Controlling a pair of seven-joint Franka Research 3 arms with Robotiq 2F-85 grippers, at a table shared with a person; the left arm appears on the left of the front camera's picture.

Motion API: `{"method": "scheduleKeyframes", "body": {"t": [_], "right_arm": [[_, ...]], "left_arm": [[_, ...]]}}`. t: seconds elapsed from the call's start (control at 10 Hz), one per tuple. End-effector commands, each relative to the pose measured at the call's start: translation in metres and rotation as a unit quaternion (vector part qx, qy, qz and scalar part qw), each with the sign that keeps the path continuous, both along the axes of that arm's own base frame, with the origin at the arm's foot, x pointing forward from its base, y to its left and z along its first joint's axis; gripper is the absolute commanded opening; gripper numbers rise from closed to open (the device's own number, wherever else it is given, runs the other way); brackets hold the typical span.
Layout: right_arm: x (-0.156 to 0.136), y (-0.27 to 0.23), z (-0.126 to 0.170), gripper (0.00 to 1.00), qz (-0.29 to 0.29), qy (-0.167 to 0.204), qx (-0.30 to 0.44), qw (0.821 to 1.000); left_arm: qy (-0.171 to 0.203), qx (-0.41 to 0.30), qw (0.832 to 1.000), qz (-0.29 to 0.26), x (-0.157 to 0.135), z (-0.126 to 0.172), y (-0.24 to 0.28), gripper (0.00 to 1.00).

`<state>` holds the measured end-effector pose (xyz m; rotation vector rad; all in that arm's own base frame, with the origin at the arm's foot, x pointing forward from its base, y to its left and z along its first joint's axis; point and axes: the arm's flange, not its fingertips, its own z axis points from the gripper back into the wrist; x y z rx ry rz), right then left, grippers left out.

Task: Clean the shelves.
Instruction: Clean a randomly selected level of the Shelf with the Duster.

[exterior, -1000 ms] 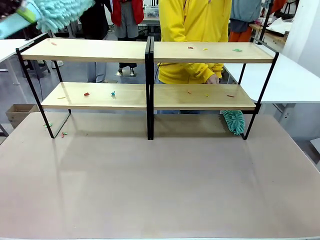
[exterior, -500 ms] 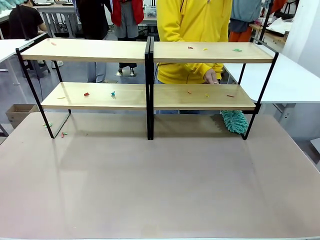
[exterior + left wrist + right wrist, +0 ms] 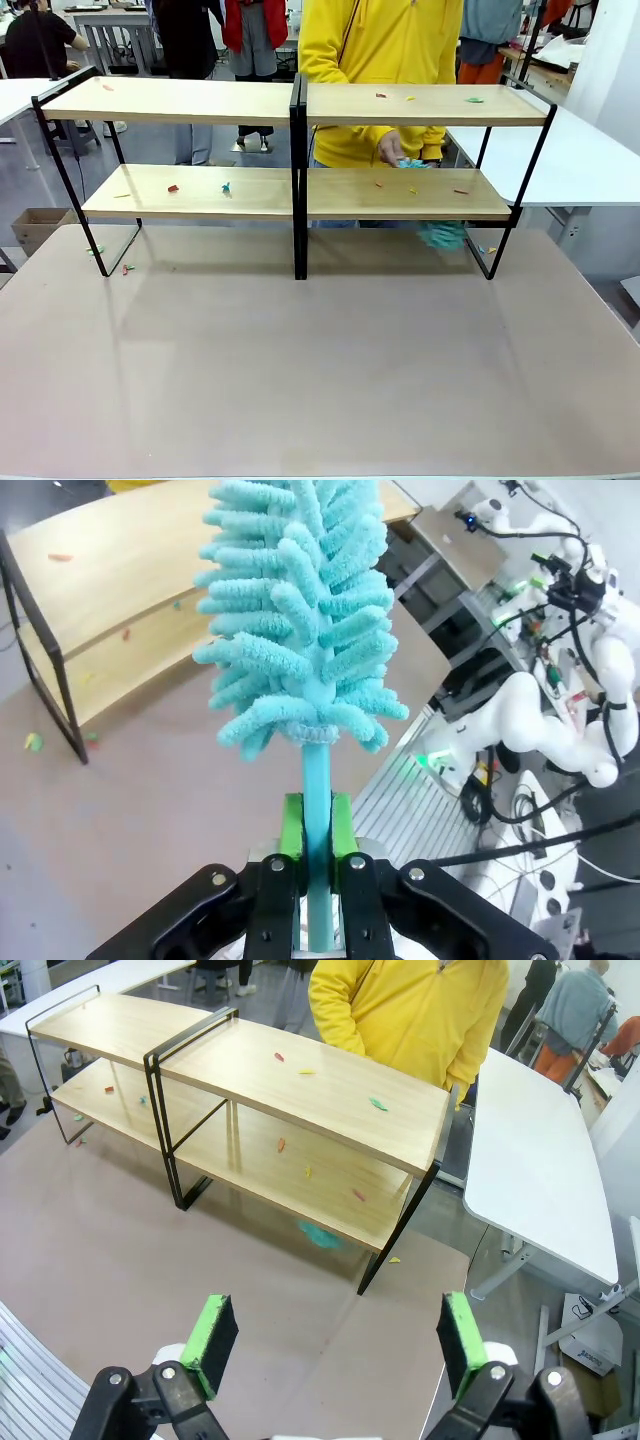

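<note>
**Grey-brown tabletop (image 3: 320,380), littered rack: cleaning judged barely begun.**

Front view: the shelves (image 3: 200,100) stand across the far half of the tabletop, with coloured scraps (image 3: 173,188) on all four boards. A person in yellow stands behind them. The person's hand (image 3: 392,150) is at the lower right board, and a blurred teal shape (image 3: 442,235) lies below it, probably another duster. Left wrist view: the left gripper (image 3: 318,830) is clamped narrow on the handle of a teal duster (image 3: 300,620), which is upright and clear of the shelves (image 3: 110,580). Right wrist view: the right gripper (image 3: 337,1332) is spread wide and empty, above the tabletop, facing the shelves (image 3: 220,1050). In my judgement the next move is to lower the duster head onto a board and sweep the scraps off, keeping clear of the black frame.
</note>
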<state>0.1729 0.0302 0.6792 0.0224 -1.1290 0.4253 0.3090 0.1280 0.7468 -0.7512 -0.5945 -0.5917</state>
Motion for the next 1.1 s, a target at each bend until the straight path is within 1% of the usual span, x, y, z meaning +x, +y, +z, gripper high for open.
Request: {"method": "scheduleKeyframes", "body": {"t": [0.0, 0.2, 0.3, 0.4, 0.5, 0.6, 0.7, 0.8, 0.9, 1.0], "right_arm": [[0.0, -0.001, 0.001, 1.0, 0.003, 0.0, 0.003, 1.0], [0.0, -0.001, 0.001, 1.0, 0.003, 0.0, 0.003, 1.0], [0.0, -0.001, 0.001, 1.0, 0.003, 0.0, 0.003, 1.0], [0.0, -0.001, 0.001, 1.0, 0.003, 0.0, 0.003, 1.0], [0.0, -0.001, 0.001, 1.0, 0.003, 0.0, 0.003, 1.0], [0.0, -0.001, 0.001, 1.0, 0.003, 0.0, 0.003, 1.0], [0.0, -0.001, 0.001, 1.0, 0.003, 0.0, 0.003, 1.0], [0.0, -0.001, 0.001, 1.0, 0.003, 0.0, 0.003, 1.0], [0.0, -0.001, 0.001, 1.0, 0.003, 0.0, 0.003, 1.0], [0.0, -0.001, 0.001, 1.0, 0.003, 0.0, 0.003, 1.0]], "left_arm": [[0.016, 0.005, 1.0, 0.015, 0.001, 0.005, -0.011, 0.12], [0.079, 0.039, 0.992, 0.086, 0.015, -0.001, -0.061, 0.12], [0.089, 0.068, 0.986, 0.121, 0.026, -0.004, -0.089, 0.12], [0.1, 0.102, 0.977, 0.161, 0.035, -0.011, -0.11, 0.12], [0.117, 0.137, 0.968, 0.176, 0.044, -0.018, -0.127, 0.12], [0.13, 0.166, 0.956, 0.205, 0.046, -0.023, -0.141, 0.12], [0.132, 0.181, 0.944, 0.243, 0.047, -0.029, -0.149, 0.12], [0.129, 0.197, 0.934, 0.269, 0.049, -0.032, -0.156, 0.12], [0.128, 0.211, 0.932, 0.265, 0.05, -0.037, -0.161, 0.12], [0.133, 0.226, 0.924, 0.28, 0.053, -0.04, -0.164, 0.12]]}}
